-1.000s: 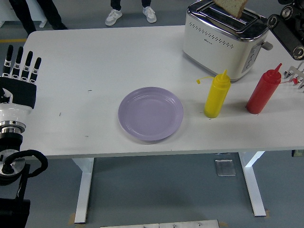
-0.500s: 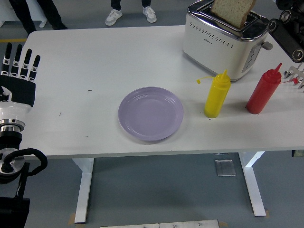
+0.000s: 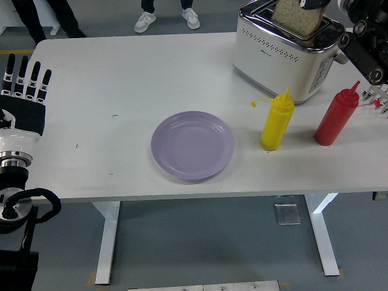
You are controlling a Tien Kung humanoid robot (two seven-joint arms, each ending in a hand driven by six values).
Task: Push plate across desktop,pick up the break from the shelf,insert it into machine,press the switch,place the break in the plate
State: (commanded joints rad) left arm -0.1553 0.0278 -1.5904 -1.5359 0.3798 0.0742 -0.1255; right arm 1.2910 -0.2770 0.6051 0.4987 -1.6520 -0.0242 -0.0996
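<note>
Step in hand, by judgement: lowering untoasted bread into the machine and letting go. Tan slice of bread (image 3: 296,15) upright in slot of cream-and-chrome toaster (image 3: 285,51) at far right of white table (image 3: 121,79). Right hand (image 3: 316,4) at slice's top edge, mostly cropped; grip cannot be told. Next: right hand leaves the slice in the toaster and moves away. Round lilac plate (image 3: 193,145) near table's front edge. Left hand (image 3: 24,85) flat at left edge, fingers extended, holding nothing.
</note>
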